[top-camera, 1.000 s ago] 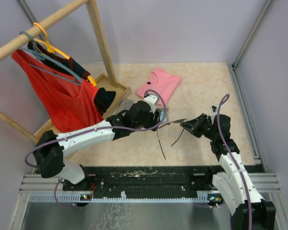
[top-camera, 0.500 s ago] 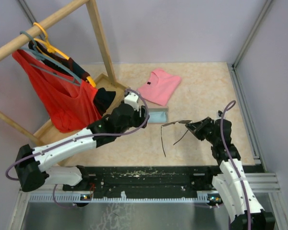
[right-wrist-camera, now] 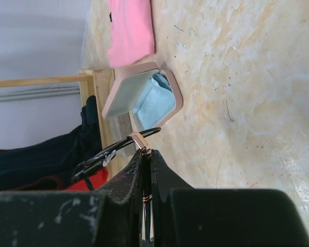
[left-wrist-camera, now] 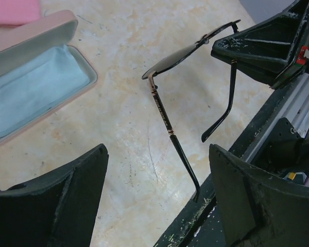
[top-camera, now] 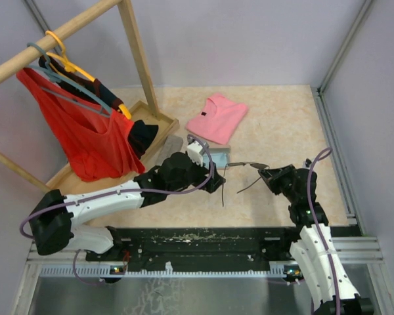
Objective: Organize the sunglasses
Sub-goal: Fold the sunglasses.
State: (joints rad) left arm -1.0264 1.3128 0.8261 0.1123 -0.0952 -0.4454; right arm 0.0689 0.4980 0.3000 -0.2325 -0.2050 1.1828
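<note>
One pair of thin, dark wire-framed sunglasses (top-camera: 240, 167) hangs above the table with both arms unfolded and pointing down. My right gripper (top-camera: 264, 172) is shut on one of its arms near the hinge; the right wrist view shows the arm pinched between the fingers (right-wrist-camera: 147, 154). My left gripper (top-camera: 213, 178) is open and empty, just left of the sunglasses. In the left wrist view the free arm (left-wrist-camera: 175, 144) hangs between the open fingers (left-wrist-camera: 46, 206). An open pink case (top-camera: 217, 157) holds a light-blue cloth (left-wrist-camera: 36, 87). A second pair is not in view.
A folded pink shirt (top-camera: 218, 117) lies at the back. A grey case (top-camera: 171, 146) lies by the wooden rack base (top-camera: 151, 118). A red shirt (top-camera: 79, 131) hangs on the rack at the left. The black rail (top-camera: 203, 239) runs along the near edge.
My left gripper left the pink case, drew back left, then came forward to the right beside the sunglasses' free arm. My right gripper shifted slightly right and nearer with the sunglasses.
</note>
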